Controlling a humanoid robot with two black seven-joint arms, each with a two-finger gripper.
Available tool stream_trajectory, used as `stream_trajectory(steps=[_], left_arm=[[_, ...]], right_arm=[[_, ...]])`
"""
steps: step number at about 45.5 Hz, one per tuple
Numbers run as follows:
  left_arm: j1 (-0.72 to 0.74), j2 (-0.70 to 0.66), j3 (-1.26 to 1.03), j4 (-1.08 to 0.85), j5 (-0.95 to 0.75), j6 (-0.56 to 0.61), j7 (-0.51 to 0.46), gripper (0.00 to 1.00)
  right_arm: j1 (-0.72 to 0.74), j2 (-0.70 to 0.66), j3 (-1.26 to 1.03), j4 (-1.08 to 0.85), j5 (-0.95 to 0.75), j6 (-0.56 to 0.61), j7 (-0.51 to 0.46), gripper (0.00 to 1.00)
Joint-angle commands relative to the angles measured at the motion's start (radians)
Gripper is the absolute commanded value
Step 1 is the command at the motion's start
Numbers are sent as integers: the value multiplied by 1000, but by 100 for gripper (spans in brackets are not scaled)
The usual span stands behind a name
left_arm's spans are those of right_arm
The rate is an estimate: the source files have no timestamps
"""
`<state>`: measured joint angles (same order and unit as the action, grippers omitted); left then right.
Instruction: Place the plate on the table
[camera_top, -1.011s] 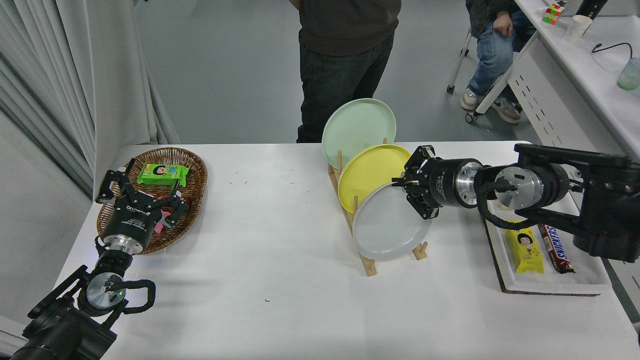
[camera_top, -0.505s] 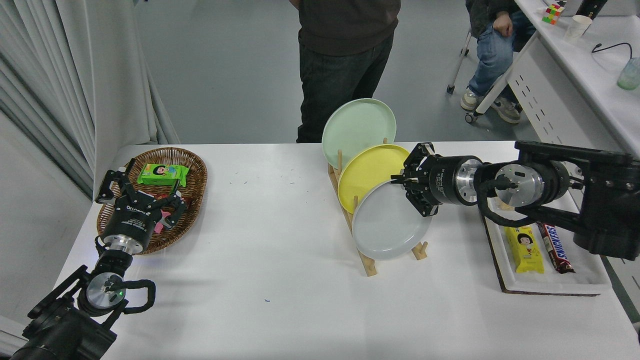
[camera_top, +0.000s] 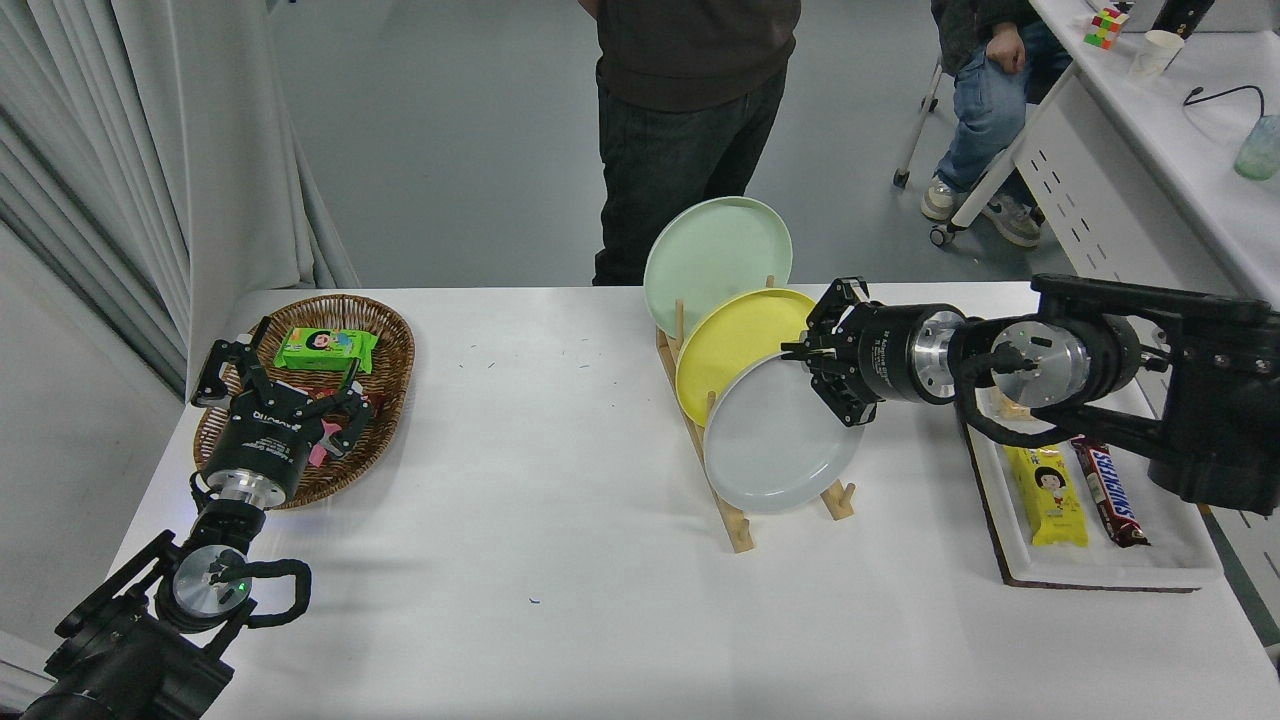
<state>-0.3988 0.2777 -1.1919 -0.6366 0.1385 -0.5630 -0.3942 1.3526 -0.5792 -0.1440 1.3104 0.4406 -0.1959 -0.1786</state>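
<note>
The light grey plate (camera_top: 775, 450) stands tilted at the front of a wooden rack (camera_top: 740, 535) on the white table (camera_top: 560, 560). My right gripper (camera_top: 812, 365) comes in from the right and is shut on the plate's upper right rim. The plate's lower edge sits just above the rack's base. Behind it in the rack stand a yellow plate (camera_top: 735, 335) and a pale green plate (camera_top: 715, 250). My left gripper (camera_top: 285, 385) is parked open at the lower left, over a basket.
A wicker basket (camera_top: 385, 340) with a green packet lies at the left. A white tray (camera_top: 1100, 570) with snack bars lies at the right, under my right arm. A person (camera_top: 690, 100) stands at the far edge; another sits at the top right beside a white desk (camera_top: 1130, 200).
My right gripper has risen slightly with the grey plate's rim in it, and the plate has lifted a little in the rack. The left arm has not moved.
</note>
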Motion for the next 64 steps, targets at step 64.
stream_trajectory(steps=[64], left_arm=[[0, 0, 0, 0, 0, 0, 0, 98]], right_arm=[[327, -180, -109, 119, 175, 270, -33, 0]])
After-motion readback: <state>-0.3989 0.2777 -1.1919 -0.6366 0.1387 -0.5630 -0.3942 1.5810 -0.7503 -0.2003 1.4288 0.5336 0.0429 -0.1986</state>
